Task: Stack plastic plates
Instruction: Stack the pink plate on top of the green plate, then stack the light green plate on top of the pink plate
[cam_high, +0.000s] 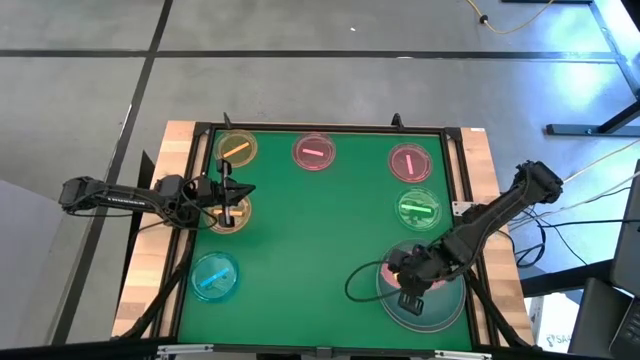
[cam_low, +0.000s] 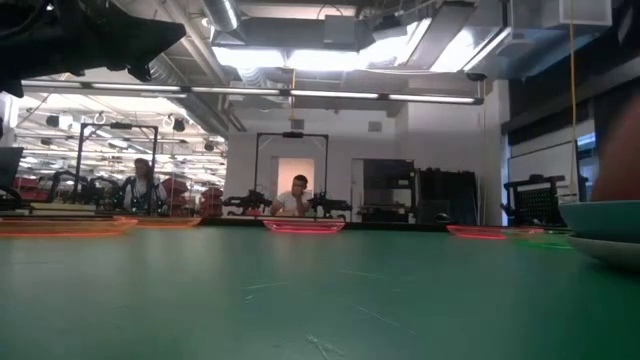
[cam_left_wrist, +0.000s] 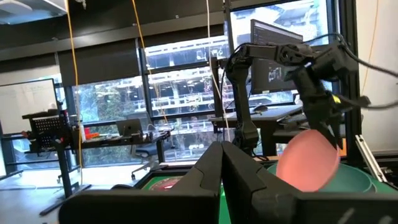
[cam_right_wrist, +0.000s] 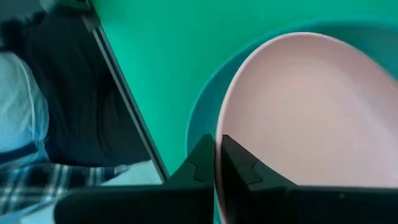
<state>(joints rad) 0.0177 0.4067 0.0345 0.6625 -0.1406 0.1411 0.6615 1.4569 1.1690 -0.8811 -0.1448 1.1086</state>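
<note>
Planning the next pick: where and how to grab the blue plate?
By its rim, from above. The blue plate lies flat on the green mat, alone at the left front, so only the raised edge offers a pinch. The left gripper is nearest.

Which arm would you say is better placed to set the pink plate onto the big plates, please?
Right: the right gripper already grips the pink plate over the big plates; the left gripper is across the table.
</note>
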